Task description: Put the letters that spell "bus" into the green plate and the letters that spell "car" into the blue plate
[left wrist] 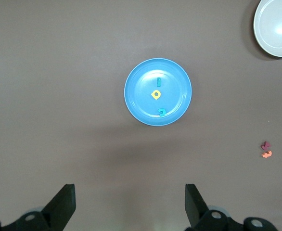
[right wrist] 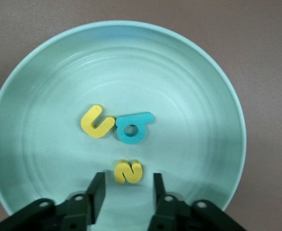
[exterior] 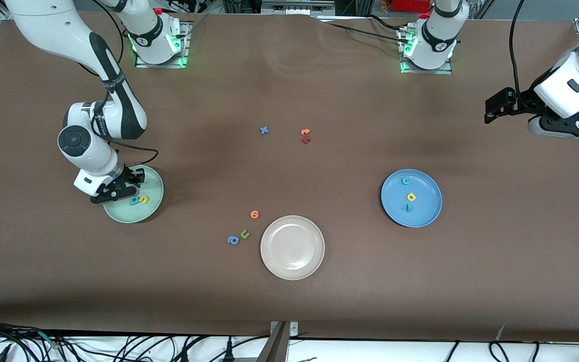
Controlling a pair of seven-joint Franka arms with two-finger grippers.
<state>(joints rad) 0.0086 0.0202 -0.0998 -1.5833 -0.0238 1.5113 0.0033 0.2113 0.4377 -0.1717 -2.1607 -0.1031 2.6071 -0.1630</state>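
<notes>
Letters b point(right wrist: 131, 130), u point(right wrist: 97, 122) and s point(right wrist: 128, 172) lie in the green plate point(right wrist: 189, 72) at the right arm's end of the surface point(exterior: 289, 301), b and u touching. Right end effector point(right wrist: 127, 188) hangs low over that plate, fingers slightly parted with the s just in front of them, gripping nothing. Blue plate point(left wrist: 134, 91) toward the left arm's end holds c point(left wrist: 161, 112), a point(left wrist: 156, 94) and r point(left wrist: 159, 82) in a row. Left end effector point(left wrist: 130, 202) waits spread wide and empty, high over the surface.
</notes>
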